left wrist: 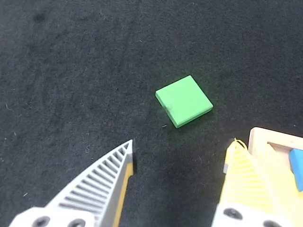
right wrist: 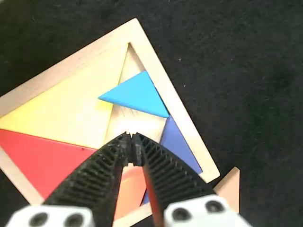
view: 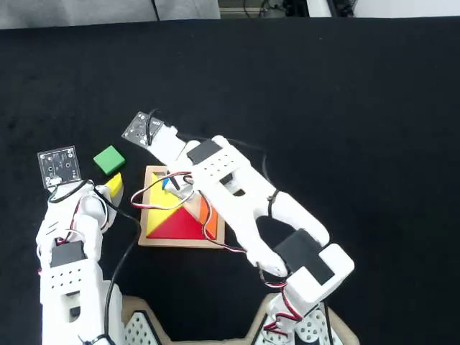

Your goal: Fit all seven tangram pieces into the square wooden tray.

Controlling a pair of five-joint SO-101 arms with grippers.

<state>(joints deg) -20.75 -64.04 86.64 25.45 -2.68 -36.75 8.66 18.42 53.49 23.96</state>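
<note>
right pincer [right wrist: 131,138] pressed together over tray [right wrist: 166,92]; left pincer [left wrist: 182,144] apart near green square [left wrist: 183,100]

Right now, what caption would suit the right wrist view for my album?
Right gripper, shut, above the wooden tray, its tips near a light-blue triangle lying on the tray's bare wood.

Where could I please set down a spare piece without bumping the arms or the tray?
The black cloth is bare along the far side and everywhere right of the right arm. It is crowded where the green square, the left gripper and the wooden tray sit close together, with the right gripper over the tray.
</note>
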